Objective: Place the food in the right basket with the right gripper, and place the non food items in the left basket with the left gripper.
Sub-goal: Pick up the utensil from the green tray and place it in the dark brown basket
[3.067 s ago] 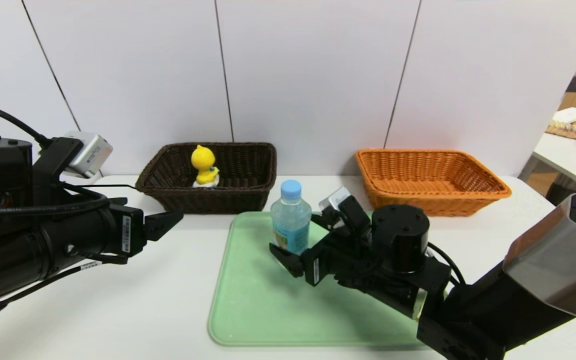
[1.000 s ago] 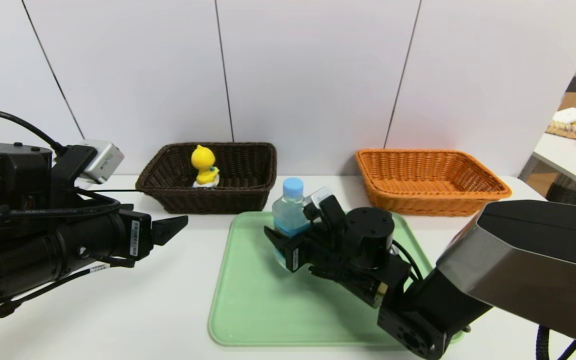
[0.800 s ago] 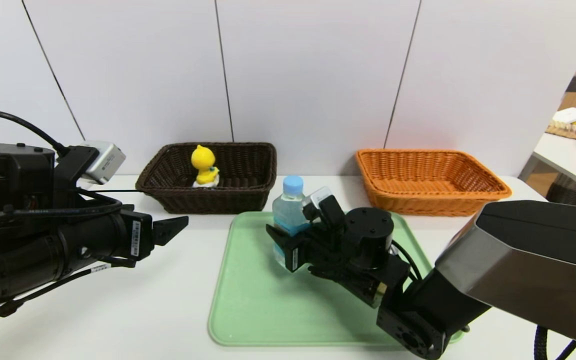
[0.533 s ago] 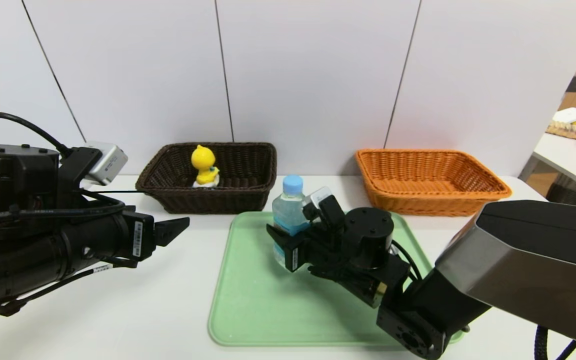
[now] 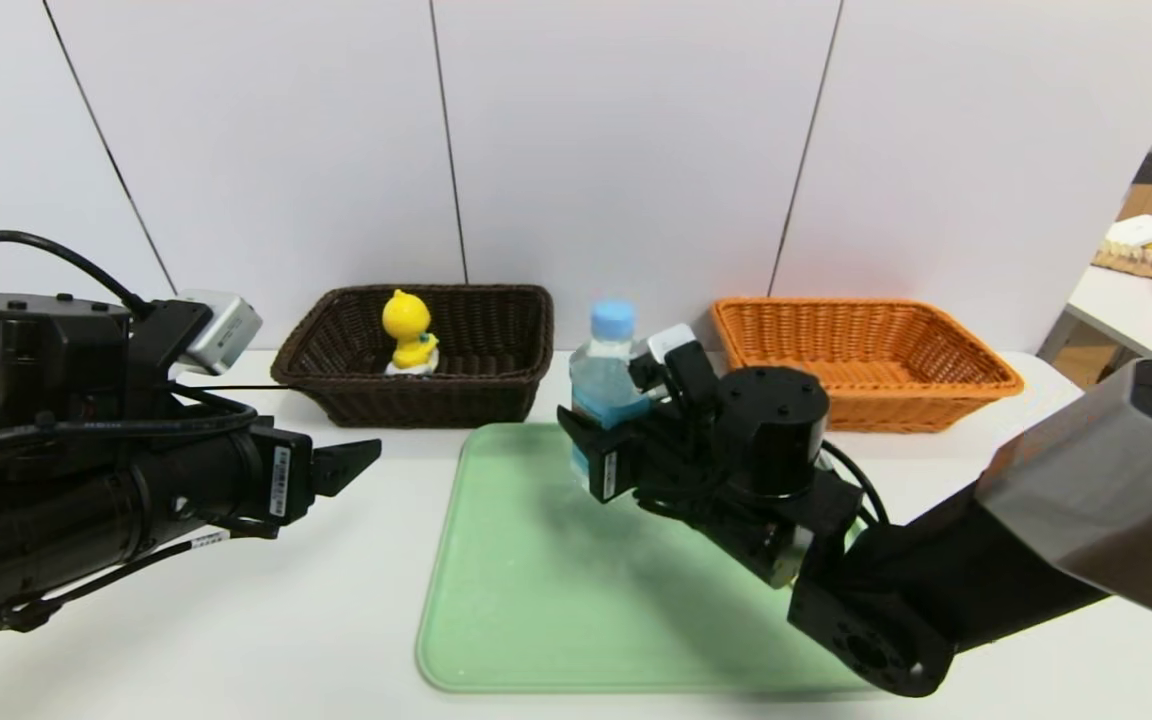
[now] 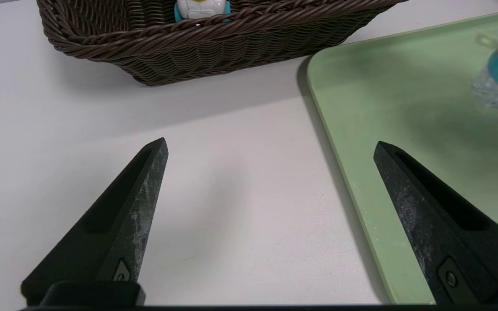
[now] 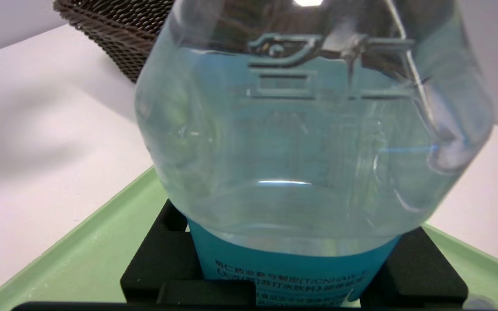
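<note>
The food, a clear bottle [image 5: 599,380] with a light-blue cap and blue label, hangs upright above the far part of the green tray [image 5: 516,600]. My right gripper [image 5: 604,442] is shut on its label band; in the right wrist view the bottle [image 7: 309,129] fills the frame between the black fingers [image 7: 158,259]. The orange right basket [image 5: 921,405] stands behind and to the right. The yellow duck toy [image 5: 408,330] sits in the dark brown left basket [image 5: 406,405]. My left gripper [image 5: 356,462] hovers open and empty [image 6: 270,146] over the table, left of the tray.
In the left wrist view the dark basket [image 6: 214,43] lies ahead and the tray edge [image 6: 404,86] runs beside one finger. A white wall backs both baskets. A side table [image 5: 1136,310] with small objects stands at the far right.
My right gripper closed on the bottle and lifted it off the tray, up and slightly to the right. The left arm only drifted a little.
</note>
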